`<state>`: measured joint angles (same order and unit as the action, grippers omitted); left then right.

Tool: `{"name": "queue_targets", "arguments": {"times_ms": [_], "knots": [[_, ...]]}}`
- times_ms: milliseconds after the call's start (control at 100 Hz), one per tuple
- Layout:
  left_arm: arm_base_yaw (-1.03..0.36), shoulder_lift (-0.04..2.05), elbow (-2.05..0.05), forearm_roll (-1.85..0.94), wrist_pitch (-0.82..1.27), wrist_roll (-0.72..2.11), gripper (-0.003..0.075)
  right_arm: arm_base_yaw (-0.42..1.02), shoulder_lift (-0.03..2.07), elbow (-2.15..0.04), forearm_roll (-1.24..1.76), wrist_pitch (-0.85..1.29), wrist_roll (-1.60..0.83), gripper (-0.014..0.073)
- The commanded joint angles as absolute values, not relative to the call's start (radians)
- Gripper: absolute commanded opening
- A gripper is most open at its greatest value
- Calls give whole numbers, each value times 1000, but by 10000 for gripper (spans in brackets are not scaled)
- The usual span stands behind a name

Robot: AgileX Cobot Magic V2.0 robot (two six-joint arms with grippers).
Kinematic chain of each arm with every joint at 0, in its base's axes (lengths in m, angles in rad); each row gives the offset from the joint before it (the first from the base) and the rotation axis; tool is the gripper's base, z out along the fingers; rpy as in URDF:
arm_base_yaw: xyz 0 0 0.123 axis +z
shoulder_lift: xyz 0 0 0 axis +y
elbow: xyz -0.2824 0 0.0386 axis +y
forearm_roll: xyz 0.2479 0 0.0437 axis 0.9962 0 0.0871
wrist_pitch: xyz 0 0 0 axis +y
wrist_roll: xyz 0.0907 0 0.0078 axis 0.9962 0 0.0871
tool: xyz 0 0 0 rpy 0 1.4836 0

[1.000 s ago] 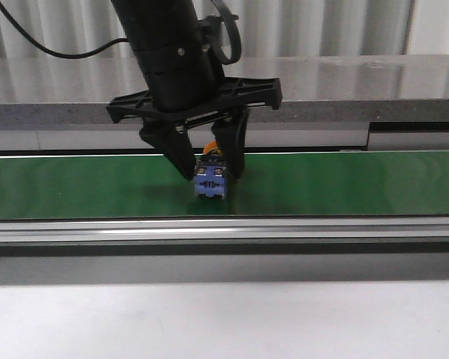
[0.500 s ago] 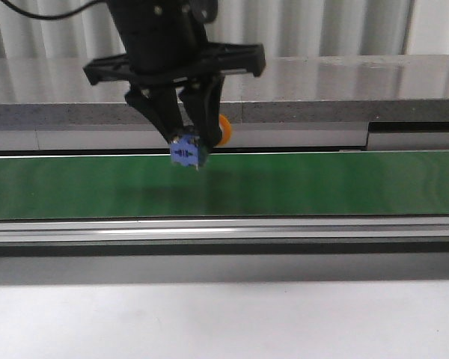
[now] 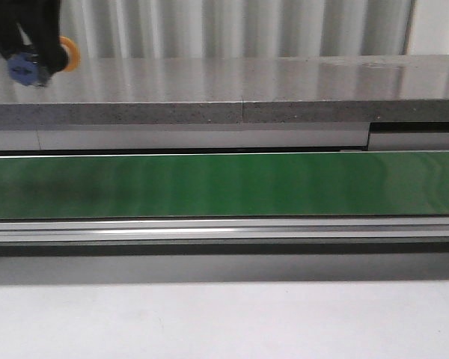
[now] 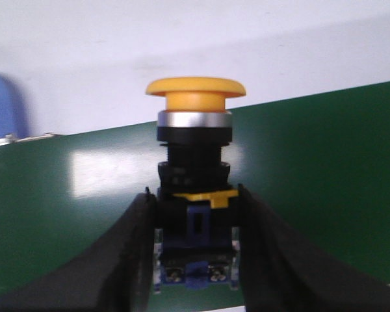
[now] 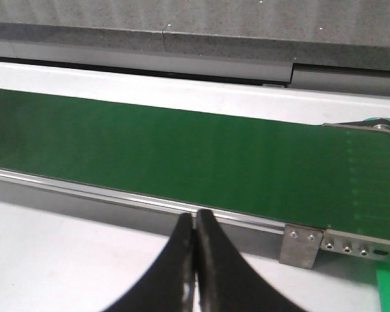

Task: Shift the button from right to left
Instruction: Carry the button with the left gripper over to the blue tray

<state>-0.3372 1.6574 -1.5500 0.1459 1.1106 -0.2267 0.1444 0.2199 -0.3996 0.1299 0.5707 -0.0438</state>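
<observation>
The green conveyor belt (image 3: 224, 183) carries nothing. The left tool (image 4: 196, 260) is clamped on the blue base of the button (image 4: 195, 162), raised at far left, cap axis pointing away from the tool. The right tool (image 5: 195, 260) is closed, holding nothing.

Button (image 4: 195, 195): yellow cap, black collar, blue base; clamped in left claw (image 4: 195, 260), airborne far left.

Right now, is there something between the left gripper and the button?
No. The left gripper already clamps the button by its blue base, fingers touching both sides. In the front view it hangs high at the far left.
</observation>
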Motion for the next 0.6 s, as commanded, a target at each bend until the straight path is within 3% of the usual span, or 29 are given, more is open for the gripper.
{"name": "queue_targets", "arguments": {"times_ms": [0,590], "knots": [[-268,1604,-1580,156,1099,-192,71,146,229,-426,137,493,-51,-66],[197,1615,-1501,95,1128,50,71,146,229,-426,137,489,-51,-66]]}}
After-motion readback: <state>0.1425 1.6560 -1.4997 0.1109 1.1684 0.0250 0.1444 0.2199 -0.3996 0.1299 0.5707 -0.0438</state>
